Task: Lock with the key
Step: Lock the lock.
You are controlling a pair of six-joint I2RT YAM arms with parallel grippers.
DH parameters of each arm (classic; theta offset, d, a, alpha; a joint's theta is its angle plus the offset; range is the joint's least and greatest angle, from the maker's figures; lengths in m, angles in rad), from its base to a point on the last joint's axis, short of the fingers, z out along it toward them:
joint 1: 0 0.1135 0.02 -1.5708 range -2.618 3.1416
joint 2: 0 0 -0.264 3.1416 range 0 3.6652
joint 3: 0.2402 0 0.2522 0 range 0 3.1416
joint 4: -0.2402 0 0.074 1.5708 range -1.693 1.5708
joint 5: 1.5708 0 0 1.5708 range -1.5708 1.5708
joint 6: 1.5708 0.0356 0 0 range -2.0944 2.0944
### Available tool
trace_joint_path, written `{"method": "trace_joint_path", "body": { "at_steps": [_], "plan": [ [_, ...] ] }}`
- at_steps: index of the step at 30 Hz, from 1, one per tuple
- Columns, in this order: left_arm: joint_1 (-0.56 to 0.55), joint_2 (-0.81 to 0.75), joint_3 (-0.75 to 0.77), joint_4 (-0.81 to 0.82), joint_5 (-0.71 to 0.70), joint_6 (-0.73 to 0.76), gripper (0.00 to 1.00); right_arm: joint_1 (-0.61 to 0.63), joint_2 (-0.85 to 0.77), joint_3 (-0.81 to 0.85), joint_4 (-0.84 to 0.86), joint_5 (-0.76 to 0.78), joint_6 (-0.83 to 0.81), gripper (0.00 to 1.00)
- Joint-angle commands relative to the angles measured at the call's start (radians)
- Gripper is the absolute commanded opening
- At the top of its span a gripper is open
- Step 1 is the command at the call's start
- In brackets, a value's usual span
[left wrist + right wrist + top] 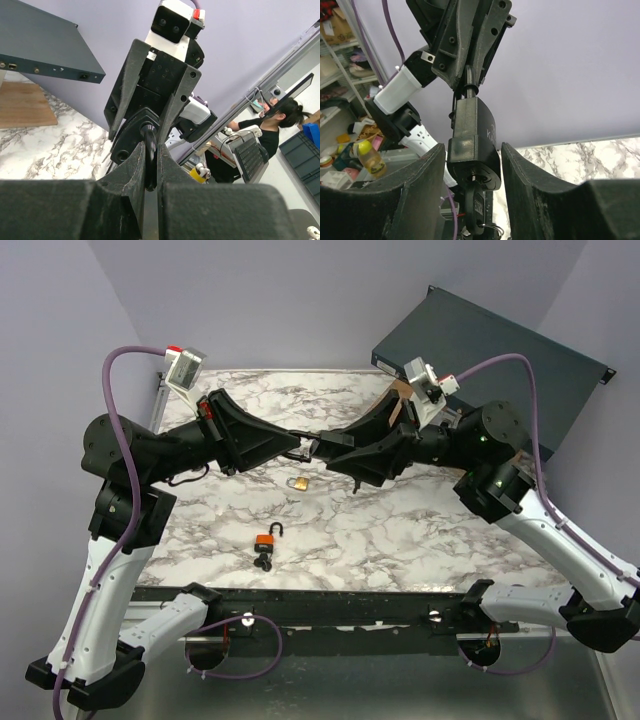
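The two arms meet above the middle of the marble counter. The left claw is pressed together on the shackle of a black padlock and holds it in the air, clear of the counter. A key sits in the keyhole at the end of the lock body away from the shackle. The right claw faces the left one, with one finger on each side of the lock body. Whether those fingers press on the body or stand just off it, I cannot tell. Below the claws, a brass padlock lies on the counter. An orange padlock lies nearer the arm bases, shackle open, with dark keys touching it.
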Motion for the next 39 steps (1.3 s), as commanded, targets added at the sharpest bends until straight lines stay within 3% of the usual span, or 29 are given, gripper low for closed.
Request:
{"method": "trace_joint_path", "body": {
  "at_steps": [1,4,6,8,11,20,23,26,31,39],
  "plan": [
    [0.008,-0.025,0.004,0.094,0.002,-0.017,0.00,0.002,-0.024,-0.007,0.020,0.022,0.021,0.47],
    [0.008,-0.028,-0.001,0.099,0.000,-0.017,0.00,0.002,-0.016,-0.002,0.002,0.022,0.028,0.34],
    [0.008,-0.030,-0.001,0.098,-0.001,-0.017,0.00,0.002,-0.011,-0.005,-0.003,0.022,0.033,0.31],
    [0.008,-0.028,0.000,0.100,0.000,-0.020,0.00,0.002,-0.010,-0.010,-0.002,0.016,0.033,0.34],
    [0.008,-0.027,0.000,0.101,0.000,-0.022,0.00,0.002,-0.014,-0.021,0.005,0.022,0.034,0.48],
    [0.008,-0.025,0.001,0.094,0.000,-0.017,0.00,0.002,-0.012,-0.018,0.016,0.028,0.039,0.47],
    [0.008,-0.025,-0.006,0.090,0.001,-0.014,0.00,0.002,-0.010,-0.012,0.018,0.033,0.043,0.40],
    [0.008,-0.022,-0.007,0.076,0.002,0.004,0.00,0.002,-0.009,-0.007,0.012,0.044,0.051,0.26],
    [0.007,-0.021,0.019,-0.101,-0.016,0.157,0.02,0.002,-0.015,-0.007,-0.009,0.054,0.082,0.05],
    [0.008,-0.039,0.040,-0.328,-0.094,0.365,0.17,0.002,-0.039,-0.010,-0.030,0.050,0.124,0.01]
  ]
}}
